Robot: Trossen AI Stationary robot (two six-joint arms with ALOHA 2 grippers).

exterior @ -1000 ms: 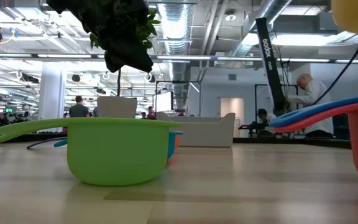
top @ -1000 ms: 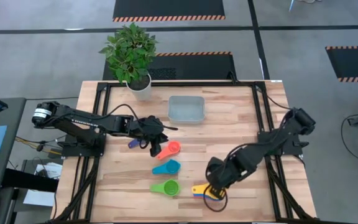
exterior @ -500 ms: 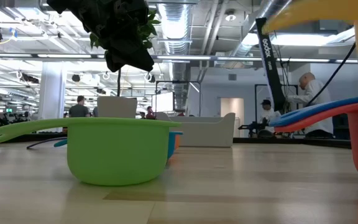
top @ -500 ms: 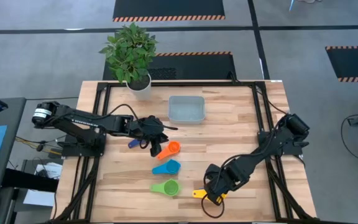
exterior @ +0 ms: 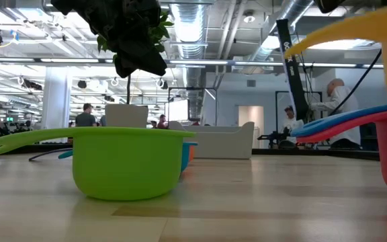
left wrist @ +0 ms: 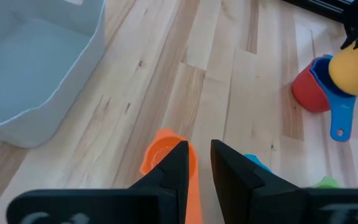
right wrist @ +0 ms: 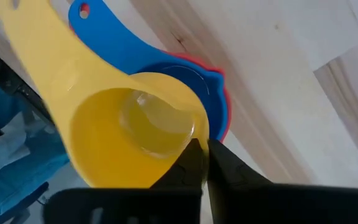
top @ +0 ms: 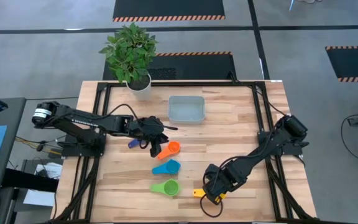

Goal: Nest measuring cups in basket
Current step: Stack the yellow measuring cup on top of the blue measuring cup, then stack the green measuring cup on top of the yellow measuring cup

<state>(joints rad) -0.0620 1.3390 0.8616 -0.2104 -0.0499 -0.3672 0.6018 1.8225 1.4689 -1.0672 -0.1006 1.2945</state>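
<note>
While my right gripper (right wrist: 201,152) pinches the rim of the small yellow plastic measuring cup (right wrist: 120,134) with fingers all but closed on its wall, the cup hangs just above the stacked blue cup (right wrist: 135,53) and red cup (right wrist: 224,115), low and right of centre in the high view. The yellow cup's flat handle runs toward the upper left of my right wrist picture, roughly along the blue handle beneath, so seating it looks like a short drop. Whether it already touches the blue cup I cannot tell.

My left gripper (left wrist: 196,163) sits left of centre in the high view, fingers narrowly parted in the air well above the orange cup. The translucent pale grey-blue plastic basket (top: 186,109) lies at upper centre, nearer my left arm. The light blue cup (top: 168,167) and green cup (top: 168,187) lie below the orange one. A dark blue cup (top: 133,144) is mostly hidden.
</note>
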